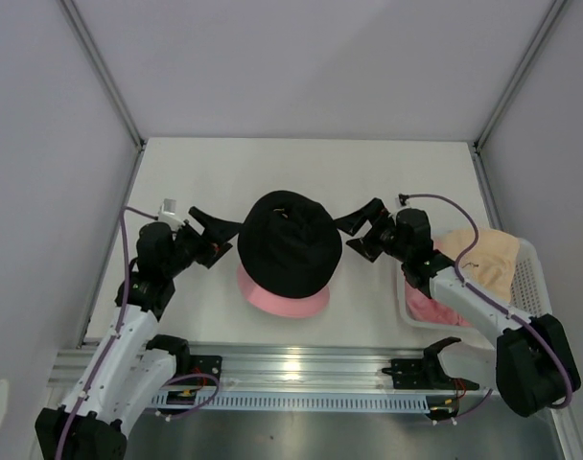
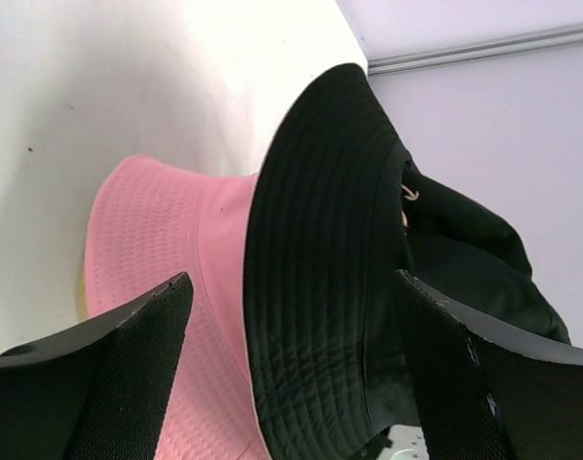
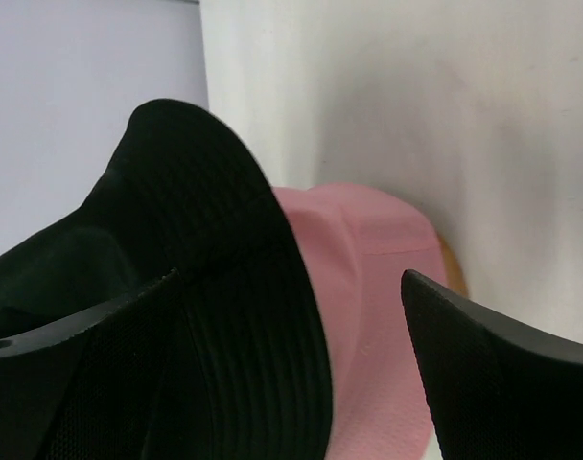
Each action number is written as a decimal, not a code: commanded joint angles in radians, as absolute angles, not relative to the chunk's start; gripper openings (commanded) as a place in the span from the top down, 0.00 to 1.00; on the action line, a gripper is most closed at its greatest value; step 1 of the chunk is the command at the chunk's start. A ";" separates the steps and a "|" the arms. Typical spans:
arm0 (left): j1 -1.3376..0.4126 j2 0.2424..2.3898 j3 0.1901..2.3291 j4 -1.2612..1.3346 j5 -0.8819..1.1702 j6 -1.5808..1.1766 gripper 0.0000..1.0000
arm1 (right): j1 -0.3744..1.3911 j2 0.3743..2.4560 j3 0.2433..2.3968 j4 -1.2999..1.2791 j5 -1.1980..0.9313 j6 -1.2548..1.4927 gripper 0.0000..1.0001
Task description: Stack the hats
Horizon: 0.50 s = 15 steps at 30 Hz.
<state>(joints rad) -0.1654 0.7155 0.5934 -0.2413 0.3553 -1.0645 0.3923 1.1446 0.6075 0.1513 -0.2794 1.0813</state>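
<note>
The black hat (image 1: 290, 242) sits on top of the pink hat (image 1: 282, 299) at the table's middle, and only the pink brim shows below it. My left gripper (image 1: 222, 240) is at the black hat's left edge and my right gripper (image 1: 347, 238) at its right edge. In the left wrist view the left gripper (image 2: 291, 278) is open, with the black brim (image 2: 311, 287) and the pink hat (image 2: 157, 240) between its fingers. The right gripper (image 3: 290, 275) is open around the black brim (image 3: 224, 287) and the pink hat (image 3: 368, 287). The beige hat (image 1: 485, 261) lies in the basket on the right.
A white perforated basket (image 1: 529, 278) stands at the right edge under my right arm, with some pink fabric (image 1: 428, 307) inside it beside the beige hat. A sliver of tan wood (image 3: 452, 268) shows under the pink hat. Grey walls enclose the table.
</note>
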 commanded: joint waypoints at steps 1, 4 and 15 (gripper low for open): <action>-0.155 0.730 0.549 -0.075 0.390 -1.173 0.13 | 0.458 1.195 0.606 0.322 -0.213 1.175 0.02; -0.155 0.745 0.543 -0.068 0.388 -1.183 0.14 | 0.483 1.227 0.589 0.370 -0.192 1.222 0.06; -0.164 0.831 0.545 -0.026 0.413 -1.210 0.23 | 0.497 1.217 0.543 0.399 -0.173 1.290 0.38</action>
